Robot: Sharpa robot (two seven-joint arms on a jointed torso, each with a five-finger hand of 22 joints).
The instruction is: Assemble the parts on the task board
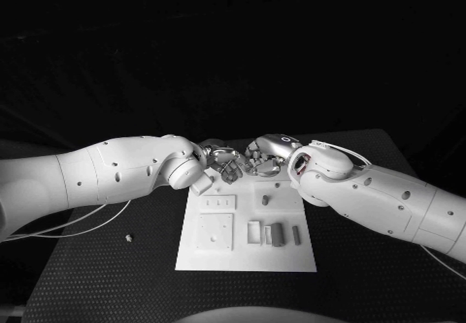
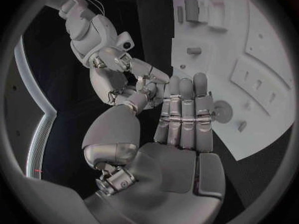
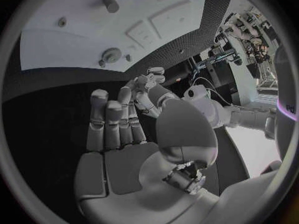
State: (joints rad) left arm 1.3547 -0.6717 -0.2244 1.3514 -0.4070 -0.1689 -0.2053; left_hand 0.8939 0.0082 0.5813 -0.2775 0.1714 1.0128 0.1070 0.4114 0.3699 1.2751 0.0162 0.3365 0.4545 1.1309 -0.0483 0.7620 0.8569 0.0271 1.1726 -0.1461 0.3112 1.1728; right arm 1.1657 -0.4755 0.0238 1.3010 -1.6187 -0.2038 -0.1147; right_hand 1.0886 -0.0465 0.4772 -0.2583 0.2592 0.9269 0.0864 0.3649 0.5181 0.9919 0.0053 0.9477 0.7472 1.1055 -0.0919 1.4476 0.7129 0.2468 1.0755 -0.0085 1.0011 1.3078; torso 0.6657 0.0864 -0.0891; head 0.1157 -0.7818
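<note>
The white task board (image 1: 248, 259) lies mid-table. My left hand (image 1: 221, 163) and right hand (image 1: 264, 163) meet above its far end, fingertips touching. In the left wrist view my left hand (image 2: 184, 119) has its long fingers straight and together. Its thumb reaches to the fingers of the right hand (image 2: 118, 67). In the right wrist view my right hand (image 3: 115, 129) also has straight fingers, its thumb and forefinger tips against the left hand (image 3: 149, 79). I cannot tell whether a part sits between the tips. Grey parts (image 1: 278, 234) lie at the board's near right, and a peg (image 1: 265, 199) stands farther back.
A round gear (image 2: 222, 112) sits in the board near its far end, also seen as the gear (image 3: 112, 54). Two raised square plates (image 1: 215, 232) occupy the board's left half. A small loose piece (image 1: 129, 237) lies on the black table to the left of the board.
</note>
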